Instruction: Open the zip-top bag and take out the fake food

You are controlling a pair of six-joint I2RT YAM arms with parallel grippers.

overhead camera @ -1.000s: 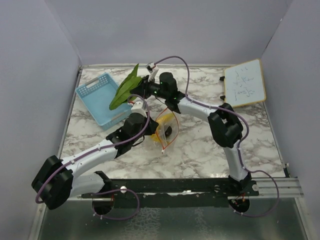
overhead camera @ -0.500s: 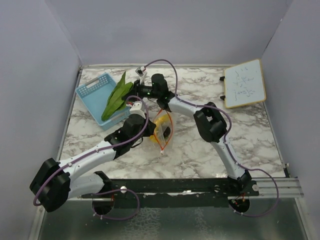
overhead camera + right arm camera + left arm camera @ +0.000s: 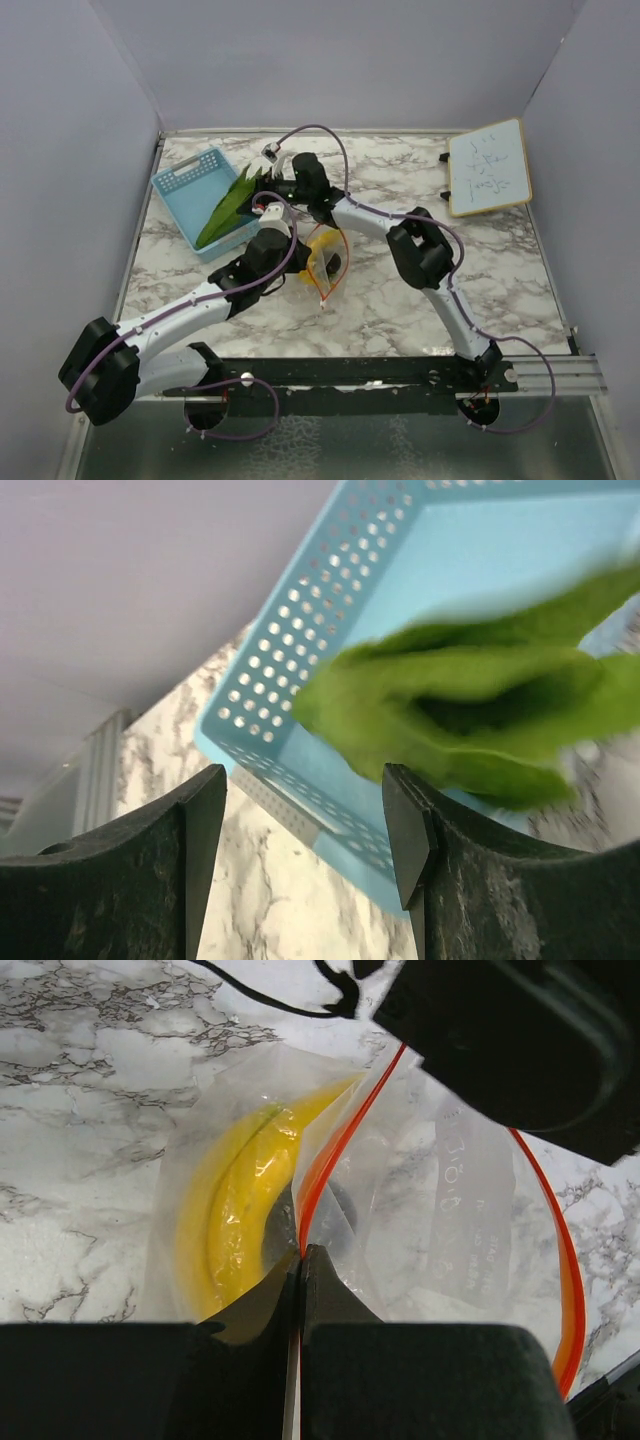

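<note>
The zip-top bag (image 3: 328, 258) lies mid-table, its mouth pulled open. My left gripper (image 3: 302, 1256) is shut on the bag's orange-red zip strip (image 3: 335, 1150). Inside the bag (image 3: 470, 1210) are a yellow piece (image 3: 235, 1210) and a small dark round piece (image 3: 338, 1212) of fake food. The long green leafy piece (image 3: 226, 207) rests across the light-blue basket (image 3: 190, 180). My right gripper (image 3: 262, 186) hangs just right of the basket. In the right wrist view that gripper (image 3: 305, 820) is open, and the blurred leafy piece (image 3: 470, 710) is free of its fingers, over the basket (image 3: 400, 570).
A small whiteboard (image 3: 487, 167) leans at the back right. Grey walls close the table on three sides. The right arm reaches over the bag toward the back left, and the left arm lies diagonally across the front left.
My right gripper carried the green leafy piece left to the basket, then opened and let it go. The leafy piece now sits lower in the basket. The left gripper has not moved.
</note>
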